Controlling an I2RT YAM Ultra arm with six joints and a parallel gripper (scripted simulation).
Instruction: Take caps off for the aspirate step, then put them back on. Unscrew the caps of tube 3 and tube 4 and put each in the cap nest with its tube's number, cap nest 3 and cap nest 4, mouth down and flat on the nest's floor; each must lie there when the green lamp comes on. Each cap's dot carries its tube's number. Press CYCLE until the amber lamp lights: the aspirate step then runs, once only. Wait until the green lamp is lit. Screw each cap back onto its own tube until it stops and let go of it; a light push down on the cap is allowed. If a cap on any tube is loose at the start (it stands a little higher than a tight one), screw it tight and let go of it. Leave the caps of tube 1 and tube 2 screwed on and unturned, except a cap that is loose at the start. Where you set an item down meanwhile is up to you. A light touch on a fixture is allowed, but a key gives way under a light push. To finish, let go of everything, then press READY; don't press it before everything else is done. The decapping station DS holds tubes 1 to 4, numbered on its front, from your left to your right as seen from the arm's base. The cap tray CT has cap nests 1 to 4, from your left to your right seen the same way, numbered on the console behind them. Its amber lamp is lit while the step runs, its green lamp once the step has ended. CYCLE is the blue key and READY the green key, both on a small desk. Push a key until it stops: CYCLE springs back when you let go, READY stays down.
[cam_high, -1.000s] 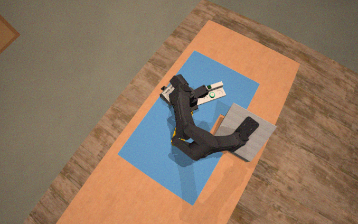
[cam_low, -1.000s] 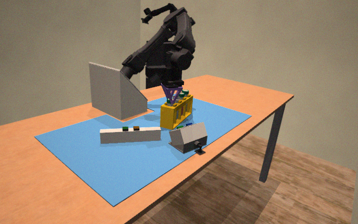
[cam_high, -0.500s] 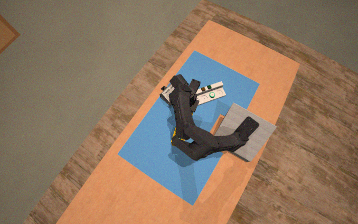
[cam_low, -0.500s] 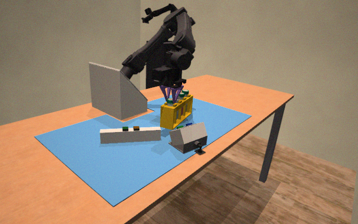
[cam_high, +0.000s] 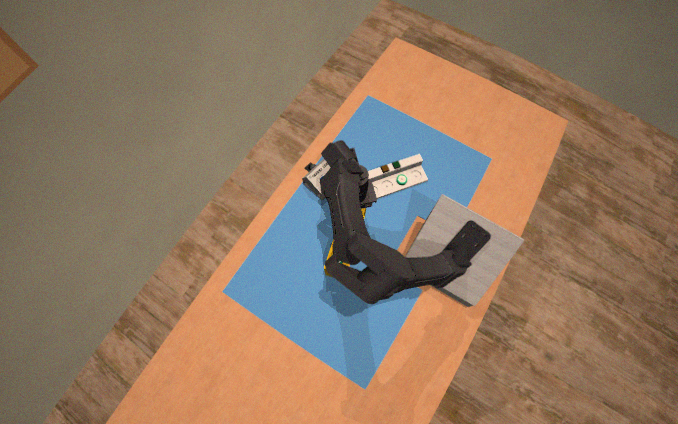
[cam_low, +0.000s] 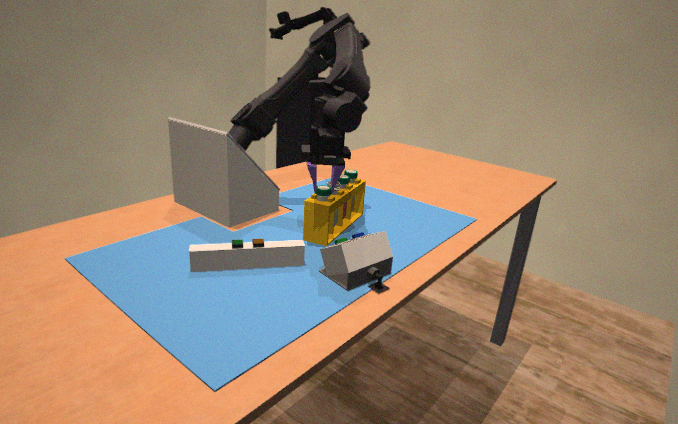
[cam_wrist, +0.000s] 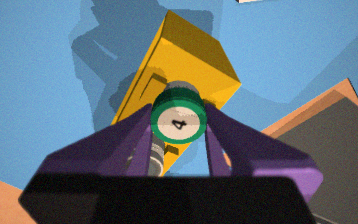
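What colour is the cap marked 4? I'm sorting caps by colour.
Green, with a pale numbered dot on top: cap 4, clearest in the wrist view.

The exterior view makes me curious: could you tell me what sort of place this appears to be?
Probably a benchtop lab automation station: a yellow block-shaped tube rack holding green-capped tubes, a white cap tray console with green and amber lamps, and a dark arm whose purple-fingered gripper is shut on the green screw cap numbered 4.

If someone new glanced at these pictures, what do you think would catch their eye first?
Probably the dark arm bent over the yellow tube rack in the middle of the blue mat. Next, in the wrist view, the purple tool is shut on a green cap marked 4. One more green cap lies alone in the white tray near the rack.
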